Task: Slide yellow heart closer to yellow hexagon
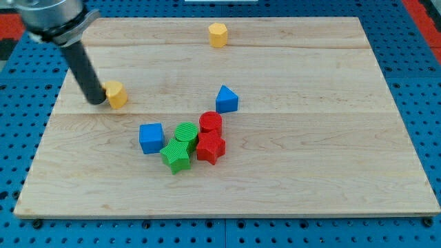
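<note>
You are looking at a pale wooden tabletop (310, 151) lying on a blue pegboard. Your tool is a plain dark rod with no jaws, so it holds nothing; my tip (97, 102) rests on the wood at the view's left, touching or just beside the left face of the yellow heart (116, 94). That placement makes sense: the yellow hexagon (218, 34) sits well apart, up and to the view's right near the top edge, so a push from the heart's left side drives it that way. You probably want the tip a bit lower on the heart to angle the push upward. The blue triangle (227, 100), blue cube (151, 138), green blocks (180, 146) and red blocks (210, 138) cluster below that path.
</note>
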